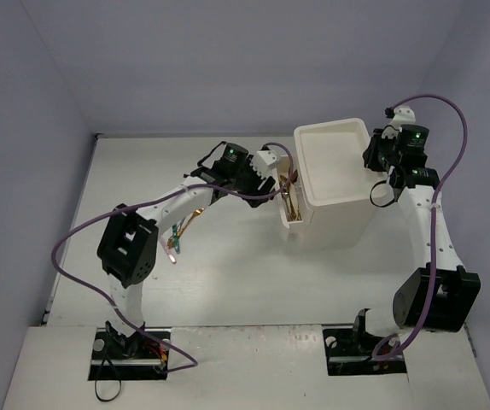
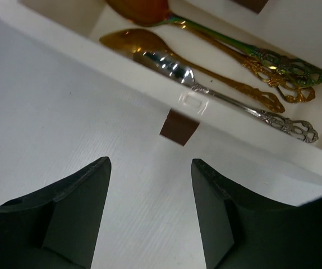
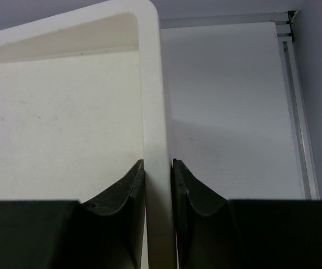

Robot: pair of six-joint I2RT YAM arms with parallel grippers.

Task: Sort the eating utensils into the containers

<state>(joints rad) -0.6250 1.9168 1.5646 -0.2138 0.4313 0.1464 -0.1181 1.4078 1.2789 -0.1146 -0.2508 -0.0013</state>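
The white drawer unit [image 1: 335,184] stands at centre right. One drawer [image 1: 294,224] is pulled out to its left and holds gold and silver spoons [image 1: 290,198]. In the left wrist view a gold spoon [image 2: 150,46], a silver spoon [image 2: 175,70] and a copper-green one [image 2: 150,11] lie in this drawer [image 2: 65,42], behind its brown handle [image 2: 179,127]. My left gripper [image 2: 150,162] is open and empty, just in front of the handle [image 1: 277,175]. My right gripper [image 3: 158,162] is shut on the unit's right wall [image 3: 152,84], at its rim [image 1: 380,166]. More utensils [image 1: 179,226], some teal-handled, lie on the table.
The white table [image 1: 228,273] is bounded by grey walls on three sides. A metal strip [image 3: 295,84] runs along the table's right edge. The left arm's purple cable [image 1: 74,235] loops over the left side.
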